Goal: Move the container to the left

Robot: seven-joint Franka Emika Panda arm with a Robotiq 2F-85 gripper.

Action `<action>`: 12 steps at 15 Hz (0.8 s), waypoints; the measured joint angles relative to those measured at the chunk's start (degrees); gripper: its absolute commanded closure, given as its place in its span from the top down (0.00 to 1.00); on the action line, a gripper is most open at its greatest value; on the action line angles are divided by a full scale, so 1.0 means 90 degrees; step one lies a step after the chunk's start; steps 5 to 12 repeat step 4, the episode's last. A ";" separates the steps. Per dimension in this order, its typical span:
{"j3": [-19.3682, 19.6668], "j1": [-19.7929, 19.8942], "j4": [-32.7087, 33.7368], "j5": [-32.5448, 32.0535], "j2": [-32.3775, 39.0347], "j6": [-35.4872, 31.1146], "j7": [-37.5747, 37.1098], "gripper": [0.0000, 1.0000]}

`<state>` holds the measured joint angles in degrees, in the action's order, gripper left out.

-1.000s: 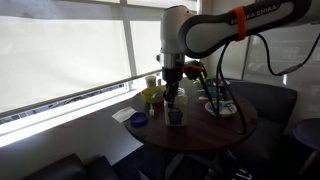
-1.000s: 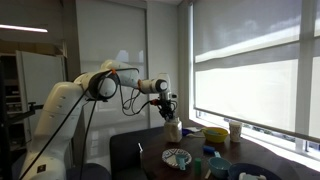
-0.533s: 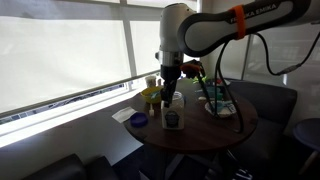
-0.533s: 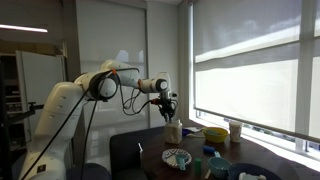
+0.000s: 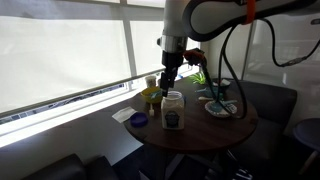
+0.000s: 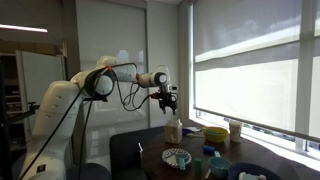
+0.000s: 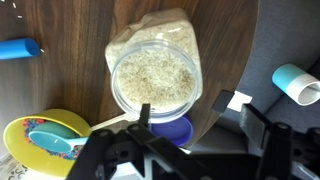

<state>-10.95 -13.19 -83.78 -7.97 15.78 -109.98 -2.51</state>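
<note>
The container (image 5: pixel 173 110) is a pale jar with a dark label, standing upright on the round wooden table (image 5: pixel 205 132) in both exterior views, also container (image 6: pixel 173 130). From above in the wrist view, the container (image 7: pixel 152 72) shows grainy pale contents. My gripper (image 5: pixel 169 84) hangs straight above it, clear of its top, also gripper (image 6: pixel 170 101). In the wrist view the gripper (image 7: pixel 198 125) is open, its fingers spread wide with nothing between them.
A yellow bowl (image 7: pixel 45 145) with a blue utensil and a purple lid (image 7: pixel 172 131) sit close beside the jar. A plate (image 5: pixel 222 106) lies further along the table, with a cup (image 6: pixel 235 130) and a bowl (image 6: pixel 177 157). The table edge (image 7: pixel 215 110) runs near the jar.
The gripper was shut on the container a second ago. It has opened, let go, and risen above the jar, which stays standing on the table.
</note>
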 measured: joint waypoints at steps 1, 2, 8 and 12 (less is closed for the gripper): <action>0.0015 0.0016 -0.0002 -0.0016 -0.0099 0.0035 0.0021 1.00; 0.0049 0.0019 -0.0005 -0.0071 -0.0209 0.0057 0.0028 1.00; 0.0113 0.0020 -0.0010 -0.0231 -0.0418 0.0079 0.0027 1.00; 0.0113 0.0020 -0.0010 -0.0231 -0.0418 0.0079 0.0027 1.00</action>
